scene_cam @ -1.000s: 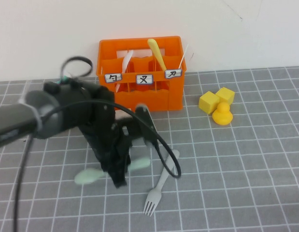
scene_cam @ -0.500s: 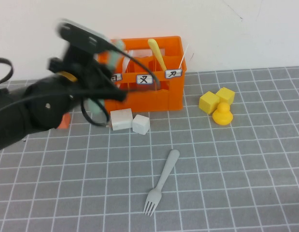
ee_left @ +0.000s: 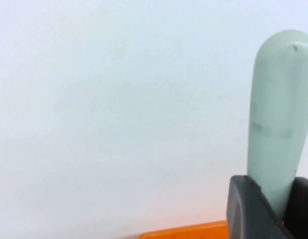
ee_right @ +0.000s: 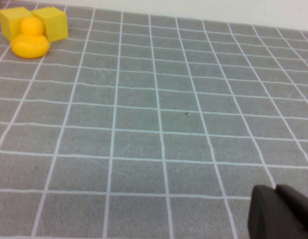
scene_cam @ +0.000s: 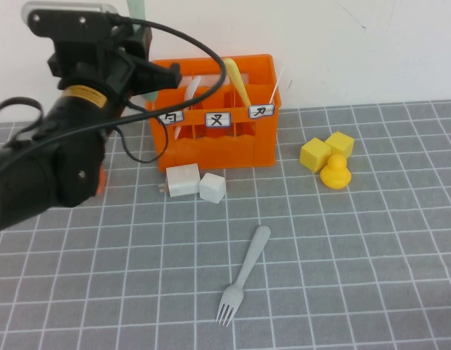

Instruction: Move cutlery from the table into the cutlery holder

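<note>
The left pincer [ee_left: 273,209] is up high at the far left, just above the left end of the bright orange plastic crate with white labels [scene_cam: 240,142]. It is squeezed tight on the pale mint-green plastic spoon [ee_left: 278,119]. The spoon stands upright, with its rounded handle end poking up past the dark fingers [ee_left: 243,209]. From above, only a bit of the green spoon shows over the arm.

So the job looks about half done. The spoon is off the grey tabletop with white grid lines [scene_cam: 371,277] and is being carried to the crate. Next, the arm should line the spoon up over an open slot, go down gently, and let go. It should watch out for the yellow spoon [scene_cam: 237,82] and the white utensil [scene_cam: 190,93] already standing inside.

The light grey-blue plastic fork [scene_cam: 243,273] lies on the tabletop, near the front and well apart from the crate. It needs picking up after that.

The right pincer [ee_right: 280,211] is held well above bare tabletop on the right side. It is closed.
</note>
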Robot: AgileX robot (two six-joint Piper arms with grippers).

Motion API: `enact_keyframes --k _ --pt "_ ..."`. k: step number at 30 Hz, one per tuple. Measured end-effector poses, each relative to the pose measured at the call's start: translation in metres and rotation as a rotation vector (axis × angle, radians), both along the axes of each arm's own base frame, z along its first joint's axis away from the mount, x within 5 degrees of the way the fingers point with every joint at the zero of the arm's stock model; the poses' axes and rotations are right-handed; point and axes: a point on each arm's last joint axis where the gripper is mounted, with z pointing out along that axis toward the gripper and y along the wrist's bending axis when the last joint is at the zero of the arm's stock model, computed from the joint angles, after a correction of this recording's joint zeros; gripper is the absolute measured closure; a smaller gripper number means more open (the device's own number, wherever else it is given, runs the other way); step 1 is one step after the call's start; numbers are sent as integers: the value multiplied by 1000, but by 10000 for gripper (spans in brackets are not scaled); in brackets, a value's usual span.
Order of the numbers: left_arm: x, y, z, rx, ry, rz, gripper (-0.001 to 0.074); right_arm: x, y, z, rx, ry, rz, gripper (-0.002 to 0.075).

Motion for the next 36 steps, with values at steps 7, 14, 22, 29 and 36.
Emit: enact_keyframes --k 7,14,22,29,36 --pt "33 -10 -20 -11 -13 7 611 0 0 0 0 0 0 729" --pt "61 -20 -52 66 41 8 568 0 0 0 0 0 0 729" --pt "61 -16 -53 30 112 74 313 0 0 0 0 1 0 729" --pt "12 -26 21 192 145 -14 453 0 0 0 0 1 0 729" --pt "-67 -6 65 231 153 -160 715 0 0 0 0 1 0 729"
